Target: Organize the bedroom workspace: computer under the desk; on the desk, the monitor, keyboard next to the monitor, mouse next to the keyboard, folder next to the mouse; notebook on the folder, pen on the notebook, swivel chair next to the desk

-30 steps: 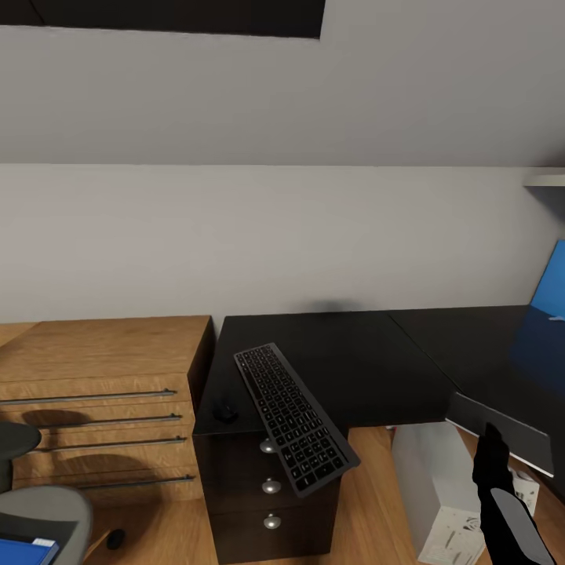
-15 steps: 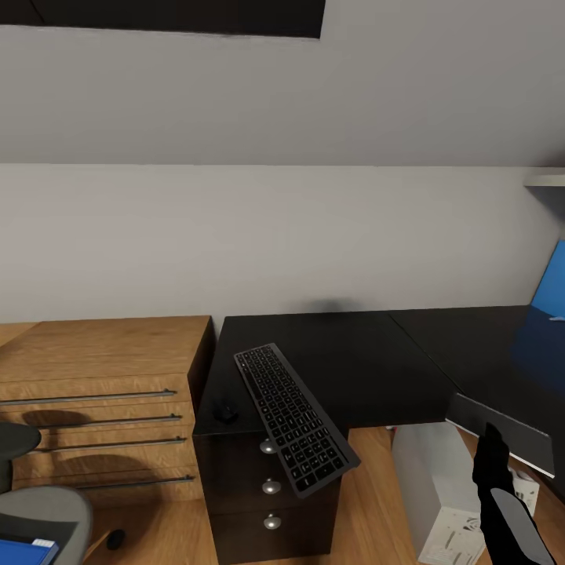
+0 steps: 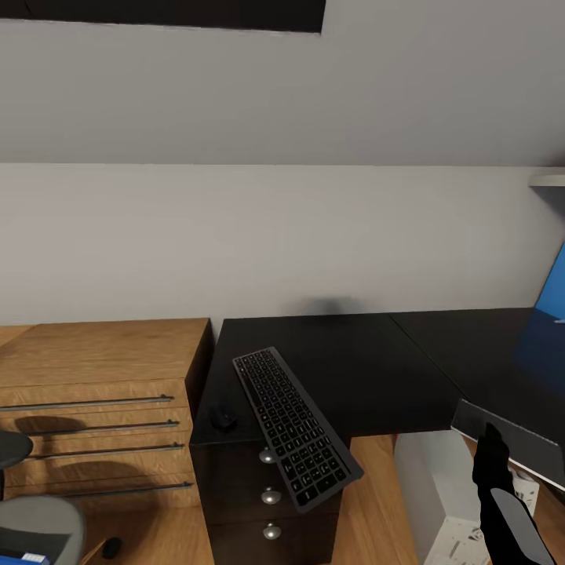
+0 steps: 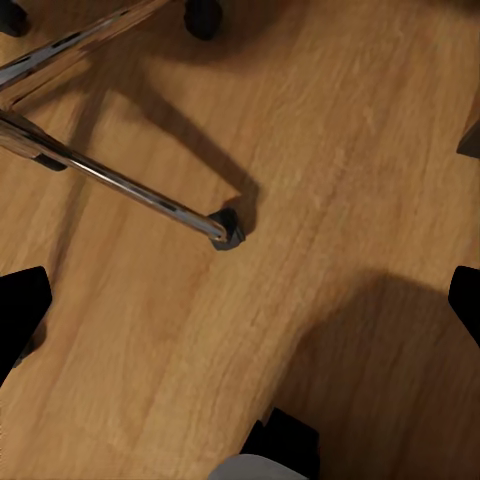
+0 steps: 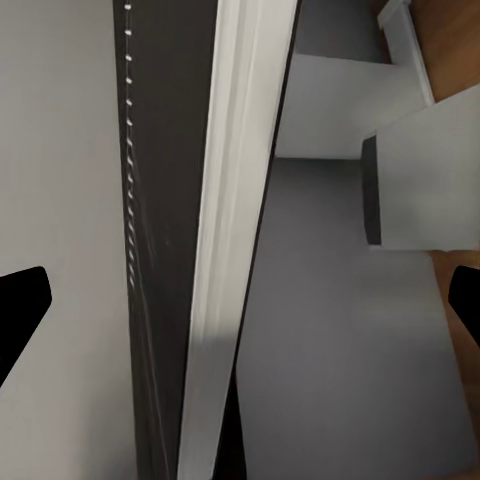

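On the counter (image 3: 353, 353), our head view shows the keyboard (image 3: 294, 424) lying slantwise with its near end over the edge, so it needs reseating; the mouse (image 3: 224, 418) sits just beside it. In the wrist views, our left hand (image 4: 240, 300) and right hand (image 5: 240, 300) are both spread open, empty.
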Tool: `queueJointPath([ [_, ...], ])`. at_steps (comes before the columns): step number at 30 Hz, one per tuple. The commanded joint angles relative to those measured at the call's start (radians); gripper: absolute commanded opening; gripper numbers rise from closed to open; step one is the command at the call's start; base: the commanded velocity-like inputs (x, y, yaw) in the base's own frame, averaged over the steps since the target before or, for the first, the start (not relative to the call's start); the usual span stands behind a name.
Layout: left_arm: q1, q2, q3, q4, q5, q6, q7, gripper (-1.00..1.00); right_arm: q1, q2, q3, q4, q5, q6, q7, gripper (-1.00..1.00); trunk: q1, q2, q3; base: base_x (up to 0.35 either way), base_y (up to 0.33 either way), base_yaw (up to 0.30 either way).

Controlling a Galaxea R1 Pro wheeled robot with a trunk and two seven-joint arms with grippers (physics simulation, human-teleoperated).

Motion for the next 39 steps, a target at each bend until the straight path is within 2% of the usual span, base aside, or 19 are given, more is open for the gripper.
queueJointPath([
  [1,-0.001,0.001,-0.005,0.003,0.01,-0.008,0.005,1.0,0.0,0.0,0.002,-0.001,-0.01,-0.004,0.0,1.0,0.0,0.0,-0.001,0.007,0.0,0.0],
  [11,-0.001,0.001,-0.005,0.009,0.01,-0.008,0.005,1.0,-0.002,0.0,0.002,-0.002,-0.01,-0.003,-0.002,1.0,0.0,0.0,-0.001,0.001,0.0,0.0],
  [12,-0.001,0.001,-0.005,0.009,0.009,-0.008,0.005,1.0,-0.002,0.0,0.002,-0.002,-0.01,-0.003,-0.002,-1.0,0.0,0.0,-0.001,0.0,0.0,0.0],
  [30,-0.001,0.0,-0.005,0.009,0.009,-0.008,0.005,1.0,-0.001,0.0,0.002,-0.003,-0.009,-0.003,0.0,-1.0,0.0,0.0,-0.001,0.0,0.0,0.0],
  [39,-0.001,-0.001,-0.005,0.009,0.01,-0.008,0.005,1.0,-0.001,0.001,0.002,-0.008,-0.01,-0.003,0.004,-1.0,-0.034,0.063,0.027,0.0,0.0,0.0],
])
